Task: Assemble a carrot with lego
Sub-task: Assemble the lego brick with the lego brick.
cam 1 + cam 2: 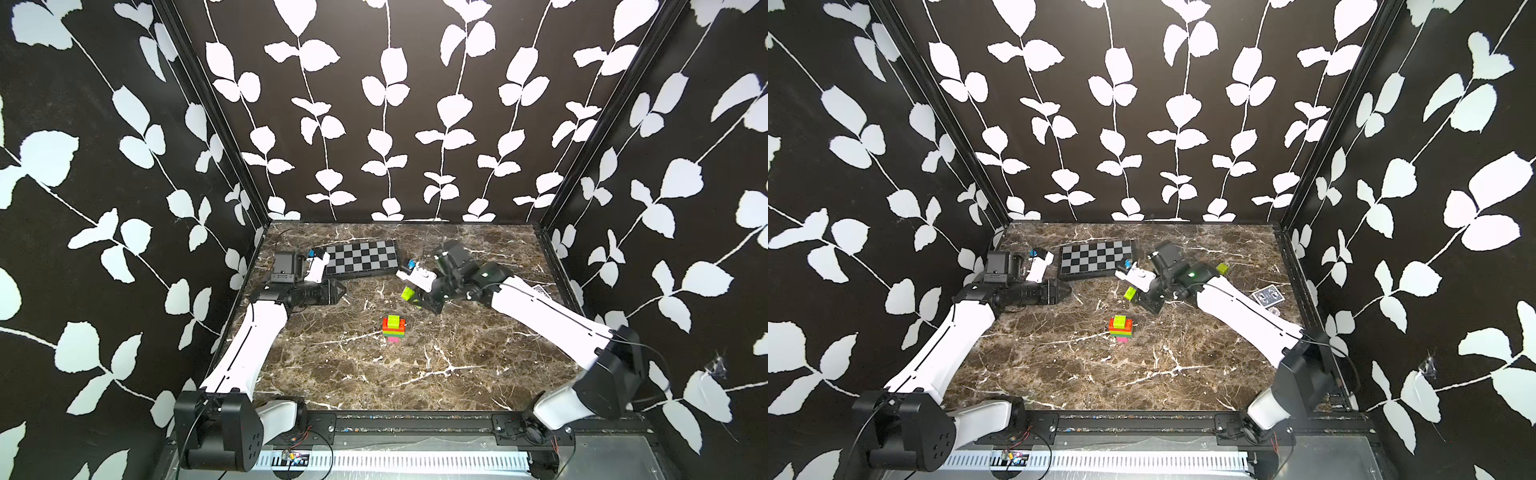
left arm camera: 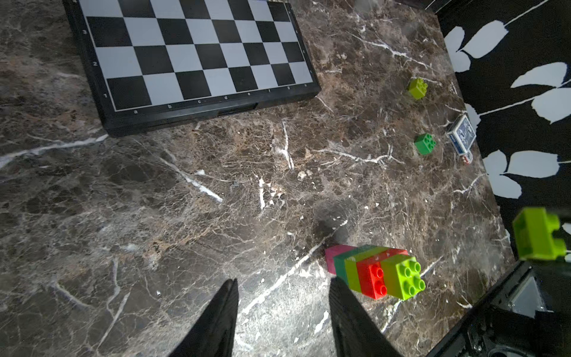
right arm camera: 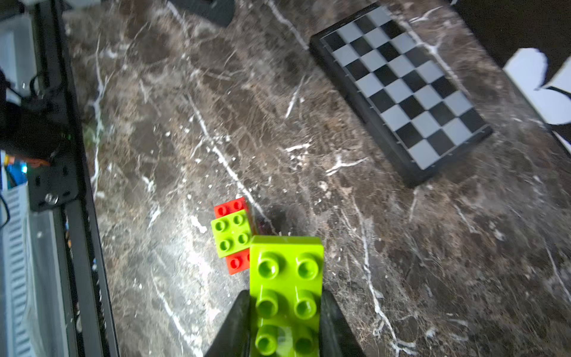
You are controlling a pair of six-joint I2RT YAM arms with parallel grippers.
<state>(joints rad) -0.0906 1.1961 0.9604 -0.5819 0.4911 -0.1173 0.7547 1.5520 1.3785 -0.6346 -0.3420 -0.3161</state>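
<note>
R gripper is clenched on a lime brick. Its black fingers press the brick's two long sides, studs face the wrist cam, and the front end sticks out past the tips. In both top views the R gripper carries the brick tilted, off the marble table. It sits btwn the chessboard and the carrot, apart from both.

The carrot stands upright approx mid-table. Its narrow pink piece is at the base on the marble, then green, lime and red bands, w/ a small lime 2x2 piece on top. In the R wrist view red studs show on either side of that top piece. Nothing touches the carrot.

L gripper has its jaws apart w/ nothing btwn them, only bare marble. In a top view the L gripper is at the table's left side, pointing toward the ctr. It is just beside the chessboard's near-left corner and well apart from the carrot.

The chessboard lies flat toward the back of the table, slightly skewed.

The L wrist view shows more lego on the far right side. There is a loose lime 2x2 brick and a dark green 2x2 brick, both studs up and apart from each other. A blue card deck lies just beside the green one, near the leaf-print wall. A small item next to the deck is too blurred to tell.
</note>
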